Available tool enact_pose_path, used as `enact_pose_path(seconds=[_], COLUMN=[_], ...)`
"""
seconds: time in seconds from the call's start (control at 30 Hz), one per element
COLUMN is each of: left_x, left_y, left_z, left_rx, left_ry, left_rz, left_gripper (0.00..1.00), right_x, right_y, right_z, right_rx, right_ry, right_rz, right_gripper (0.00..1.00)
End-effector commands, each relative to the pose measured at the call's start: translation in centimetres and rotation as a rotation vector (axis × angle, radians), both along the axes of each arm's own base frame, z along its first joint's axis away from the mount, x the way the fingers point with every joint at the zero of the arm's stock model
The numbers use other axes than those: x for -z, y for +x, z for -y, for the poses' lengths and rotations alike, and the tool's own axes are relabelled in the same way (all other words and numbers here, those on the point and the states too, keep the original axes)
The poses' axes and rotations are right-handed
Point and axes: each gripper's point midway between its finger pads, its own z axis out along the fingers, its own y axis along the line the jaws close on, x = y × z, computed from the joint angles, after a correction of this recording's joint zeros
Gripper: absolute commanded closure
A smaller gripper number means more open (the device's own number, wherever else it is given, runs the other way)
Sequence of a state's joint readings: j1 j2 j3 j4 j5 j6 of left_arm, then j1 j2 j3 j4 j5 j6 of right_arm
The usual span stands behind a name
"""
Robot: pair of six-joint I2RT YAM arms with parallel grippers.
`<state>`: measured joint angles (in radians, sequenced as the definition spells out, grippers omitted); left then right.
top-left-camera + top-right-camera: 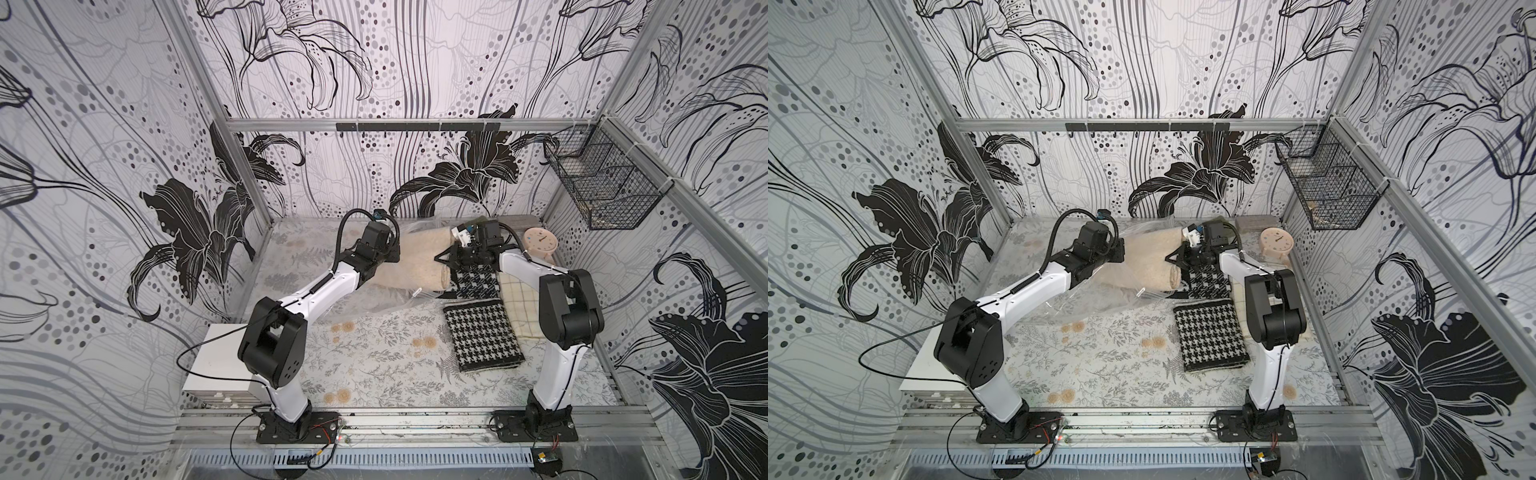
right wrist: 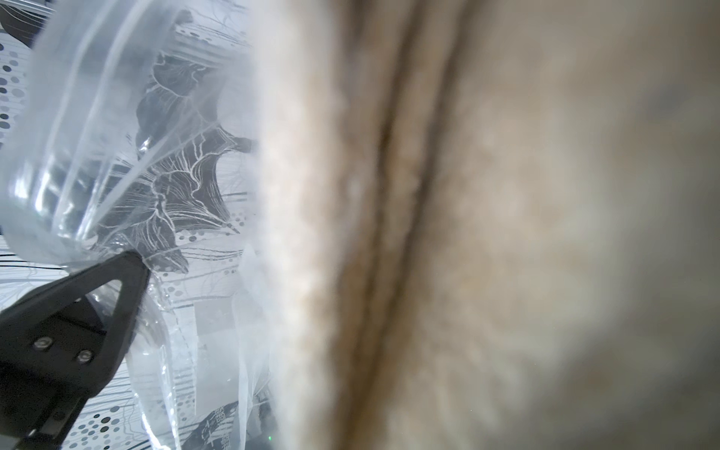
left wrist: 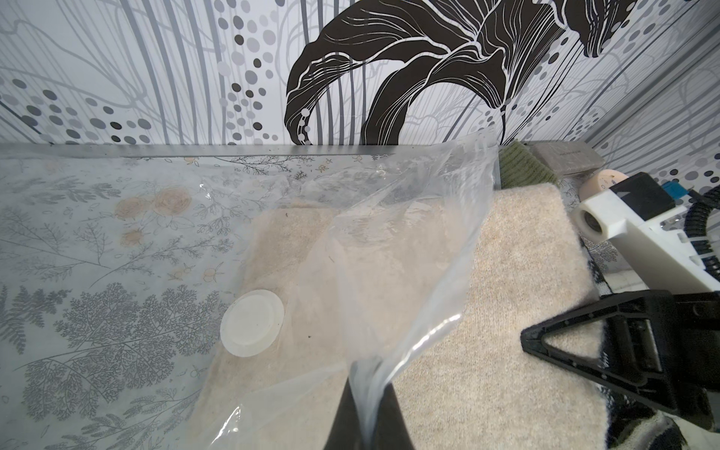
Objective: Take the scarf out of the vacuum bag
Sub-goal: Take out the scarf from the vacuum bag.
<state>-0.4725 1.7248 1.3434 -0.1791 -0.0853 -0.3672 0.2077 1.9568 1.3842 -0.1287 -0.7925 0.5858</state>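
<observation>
While the left tool (image 3: 368,405) pinches the upper film of the vacuum bag (image 3: 389,233) at its mouth, the beige scarf (image 3: 506,292) lies just past its tips, half sleeved and half bare. Its long axis seems to run toward the right tool (image 1: 441,258), which is open, apparently around the bare end. That tool is nearer, so the draw goes away from the left tool. A houndstooth cloth (image 1: 482,336) crowds the floral table (image 1: 374,353) in front of it.

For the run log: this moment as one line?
left gripper: jaws shut on edge of clear crinkly plastic vacuum bag | right gripper: jaws open at beige knit scarf | scarf: partly covered by bag
</observation>
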Motion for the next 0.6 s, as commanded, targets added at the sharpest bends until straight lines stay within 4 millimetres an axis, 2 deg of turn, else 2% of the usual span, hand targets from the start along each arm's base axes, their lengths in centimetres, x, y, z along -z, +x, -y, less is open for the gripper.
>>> enact_pose_path(seconds=[0.0, 0.57], left_x=[-1.99, -1.76], left_y=[0.56, 0.66], left_z=[0.38, 0.33], left_rx=[0.0, -0.004], left_ry=[-0.02, -0.016], left_rz=[0.048, 0.049], left_gripper=[1.0, 1.0], right_x=[-1.43, -1.3], right_y=[-0.2, -0.58], right_z=[0.88, 1.79], right_rx=[0.01, 0.019], right_ry=[-0.011, -0.026], right_rz=[0.038, 0.041], right_gripper=[1.0, 1.0])
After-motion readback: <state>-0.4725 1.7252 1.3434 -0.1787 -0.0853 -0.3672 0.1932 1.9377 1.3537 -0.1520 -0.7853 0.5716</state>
